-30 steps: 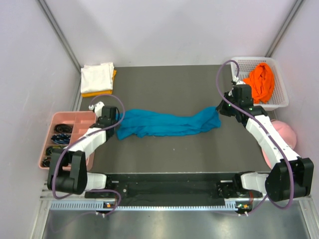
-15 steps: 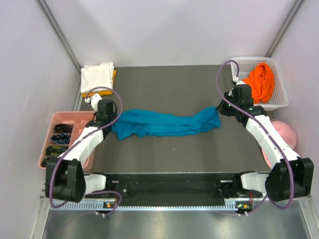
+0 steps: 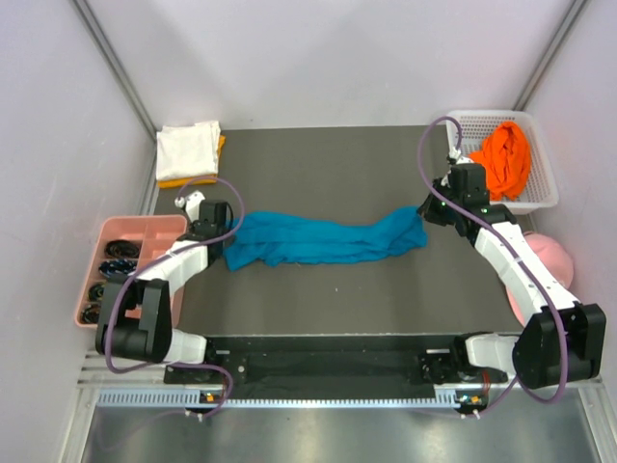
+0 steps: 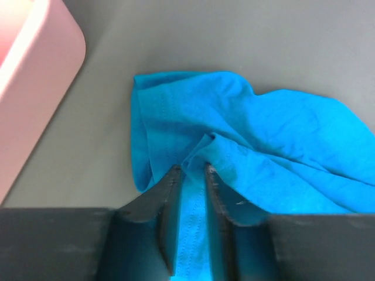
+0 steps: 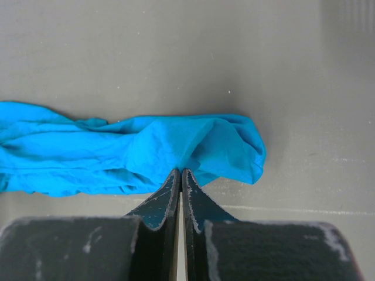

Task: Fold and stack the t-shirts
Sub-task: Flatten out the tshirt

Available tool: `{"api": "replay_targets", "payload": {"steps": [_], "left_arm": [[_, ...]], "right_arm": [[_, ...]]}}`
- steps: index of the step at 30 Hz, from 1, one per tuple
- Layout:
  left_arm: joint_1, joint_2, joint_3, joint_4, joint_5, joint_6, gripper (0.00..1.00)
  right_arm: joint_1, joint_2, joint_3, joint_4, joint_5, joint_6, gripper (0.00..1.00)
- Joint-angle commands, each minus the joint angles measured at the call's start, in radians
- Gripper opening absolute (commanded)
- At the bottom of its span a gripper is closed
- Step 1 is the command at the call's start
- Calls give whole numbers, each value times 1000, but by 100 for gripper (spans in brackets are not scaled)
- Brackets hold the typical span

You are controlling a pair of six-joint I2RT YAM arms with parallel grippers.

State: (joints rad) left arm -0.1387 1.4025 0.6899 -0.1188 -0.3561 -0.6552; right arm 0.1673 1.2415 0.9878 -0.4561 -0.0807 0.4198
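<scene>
The teal-blue t-shirt [image 3: 318, 239] lies bunched in a long strip across the middle of the dark table. My left gripper [image 3: 228, 234] is at its left end; in the left wrist view the gripper [image 4: 193, 170] is partly open around a fold of the shirt [image 4: 281, 134]. My right gripper [image 3: 424, 212] is at the shirt's right end; in the right wrist view the gripper [image 5: 180, 171] is pinched shut on the cloth's edge [image 5: 117, 158]. A folded white t-shirt [image 3: 186, 148] lies on a yellow-orange one [image 3: 188, 179] at the back left. A bright orange t-shirt [image 3: 504, 159] sits in a basket.
A white mesh basket [image 3: 547, 198] stands at the back right. A pink compartment tray [image 3: 108, 231] with dark small items sits at the left edge, its corner also in the left wrist view [image 4: 29, 88]. A pink cap [image 3: 551, 256] lies at the right edge.
My left gripper pulled the shirt's left end leftward half a second ago, then came back right to about where it was. The right arm has not moved.
</scene>
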Motion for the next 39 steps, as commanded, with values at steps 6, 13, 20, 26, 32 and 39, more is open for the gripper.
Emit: {"api": "replay_targets", "payload": {"steps": [6, 13, 20, 26, 32, 39], "left_arm": [[5, -89, -6, 24, -35, 5, 47], [5, -53, -13, 45, -21, -4, 47], [5, -46, -32, 42, 8, -14, 46], [5, -45, -67, 54, 3, -20, 47], [5, -20, -75, 79, 5, -21, 44], [5, 18, -66, 111, -4, -23, 40]], "right_arm": [[1, 9, -1, 31, -16, -7, 0], [1, 9, -1, 27, -11, -10, 0], [1, 9, 5, 23, -7, -10, 0], [1, 10, 8, 22, -11, -12, 0], [3, 10, 9, 19, -10, -12, 0], [1, 9, 11, 14, -7, -15, 0]]}}
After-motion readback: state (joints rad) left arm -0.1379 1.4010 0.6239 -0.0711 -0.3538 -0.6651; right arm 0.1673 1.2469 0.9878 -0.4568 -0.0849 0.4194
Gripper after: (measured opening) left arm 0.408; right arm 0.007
